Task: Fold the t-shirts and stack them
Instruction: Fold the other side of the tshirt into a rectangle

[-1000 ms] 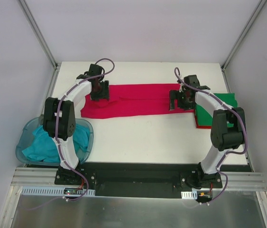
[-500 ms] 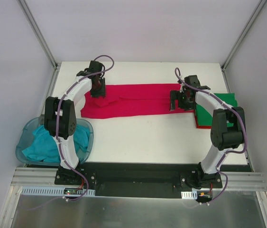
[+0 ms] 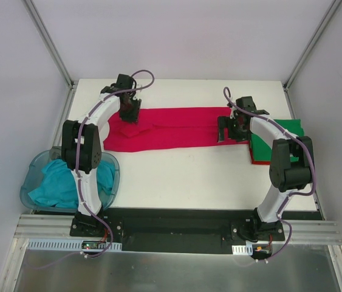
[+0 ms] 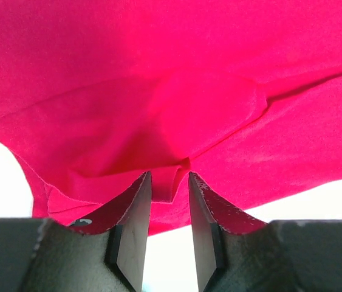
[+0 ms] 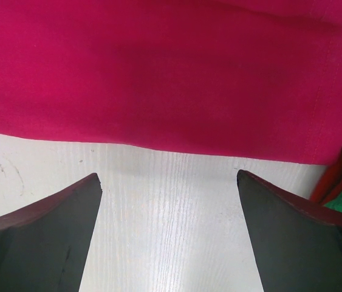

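Bright, even light; soft shadows; sharp, glare-free views.

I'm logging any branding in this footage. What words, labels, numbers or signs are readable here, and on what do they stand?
No text can be read in any view.
The crimson t-shirt, green t-shirt, teal t-shirt and blue tub: plain, with no print or tag showing.
The white strips by the arm bases: fine marks, too small to tell whether they are text.

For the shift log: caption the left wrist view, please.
Left hand pinches a fold of the crimson t-shirt over the white table.
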Controlling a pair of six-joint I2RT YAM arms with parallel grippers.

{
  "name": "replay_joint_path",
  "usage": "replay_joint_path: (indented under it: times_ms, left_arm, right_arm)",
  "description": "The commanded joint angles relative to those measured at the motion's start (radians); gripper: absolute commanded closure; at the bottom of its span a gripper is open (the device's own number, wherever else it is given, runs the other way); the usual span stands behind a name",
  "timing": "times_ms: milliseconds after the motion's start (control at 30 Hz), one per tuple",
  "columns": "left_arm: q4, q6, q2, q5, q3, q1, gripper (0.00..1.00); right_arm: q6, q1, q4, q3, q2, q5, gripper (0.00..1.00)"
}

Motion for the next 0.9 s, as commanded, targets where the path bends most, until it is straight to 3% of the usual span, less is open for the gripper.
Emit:
replay_joint_path:
  times_ms: [0,133,333,467,600,667,700,733,867]
  left_arm:
    - [-0.056,0.099,-0.007,0.008,-0.028,-0.005,0.73]
    - [-0.059,0.097,-0.018,-0.012,-0.042,-0.005,0.76]
    - [-0.057,0.107,-0.021,-0.089,-0.045,-0.005,0.67]
    - [-0.057,0.113,-0.026,-0.098,-0.054,-0.007,0.67]
    - [-0.057,0.12,-0.019,-0.087,-0.056,-0.007,0.73]
    - [-0.059,0.12,-0.021,-0.087,-0.059,-0.008,0.84]
    - [-0.056,0.114,-0.023,-0.095,-0.058,-0.007,0.97]
    - [-0.059,0.099,-0.026,-0.098,-0.058,-0.007,1.0]
    - [-0.048,0.047,-0.087,-0.149,-0.064,-0.007,1.0]
  right_arm:
    - [-0.017,-0.005,-0.013,0.045,0.003,-0.007,0.04]
    - [-0.017,-0.005,-0.012,0.044,0.002,-0.009,0.04]
    - [-0.018,-0.005,-0.015,0.045,0.003,-0.012,0.04]
    - [-0.017,-0.006,-0.018,0.049,0.008,-0.015,0.04]
    - [-0.014,-0.006,-0.019,0.052,0.011,-0.015,0.04]
    - [-0.014,-0.006,-0.019,0.052,0.011,-0.012,0.04]
    - [-0.015,-0.008,-0.021,0.05,0.013,-0.01,0.04]
    - [-0.014,-0.008,-0.021,0.05,0.013,-0.01,0.04]
    - [-0.01,-0.008,-0.019,0.052,0.013,-0.021,0.04]
